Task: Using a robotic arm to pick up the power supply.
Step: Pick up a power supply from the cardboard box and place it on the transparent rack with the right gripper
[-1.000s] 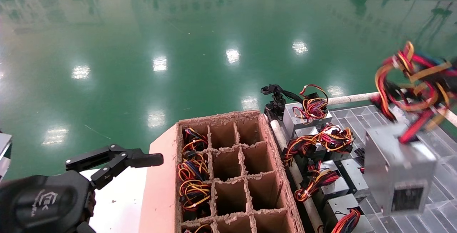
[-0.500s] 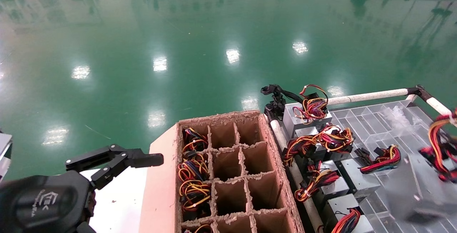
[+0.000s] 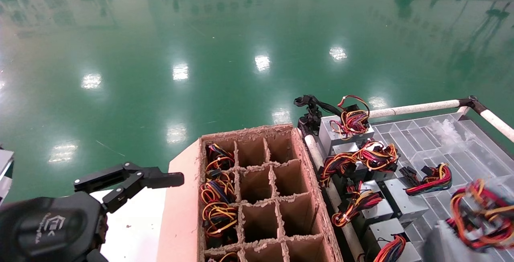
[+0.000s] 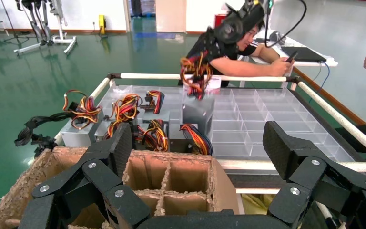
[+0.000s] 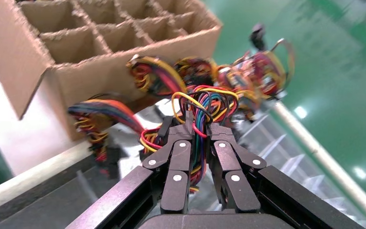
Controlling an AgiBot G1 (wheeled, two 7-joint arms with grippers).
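Power supply (image 3: 445,242) hangs by its wire bundle (image 5: 202,107), clenched in the right gripper (image 5: 201,125), grey box below. Clear tray (image 3: 461,141) lies beneath; other supplies (image 3: 385,197) and cardboard box (image 3: 261,197) beside. Left gripper (image 4: 195,157) rests spread wide.

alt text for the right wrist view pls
The right gripper, black and two-fingered, is clamped on a looped bundle of red, yellow, orange and black wires. Beyond it sit a brown cardboard divider box and more wire bundles.
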